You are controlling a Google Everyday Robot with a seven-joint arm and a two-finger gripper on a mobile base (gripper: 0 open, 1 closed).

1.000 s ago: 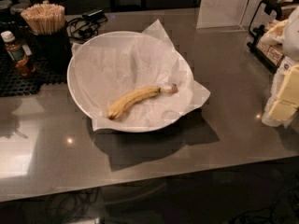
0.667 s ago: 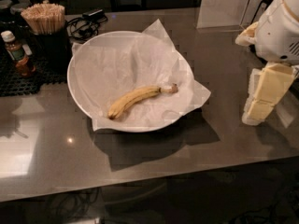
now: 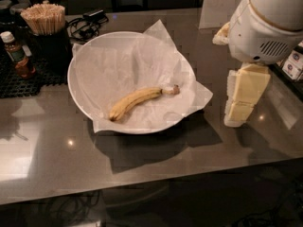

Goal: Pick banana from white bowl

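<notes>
The banana (image 3: 136,101) lies in the white bowl (image 3: 71,79) on the crinkled paper (image 3: 158,34) that lines it. It sits toward the near side, with its dark stem end pointing right. The gripper (image 3: 242,98) hangs to the right of the bowl, outside the rim, high over the table (image 3: 142,174) and well apart from the banana. I cannot tell whether it is wide or narrow.

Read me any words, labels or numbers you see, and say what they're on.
Small brown bottle with white cap: label too blurred to read.
White packets at the right edge: print too blurred to read.
Speckled yellow banana, wide white bowl, pale yellow gripper right of the bowl: no text.
</notes>
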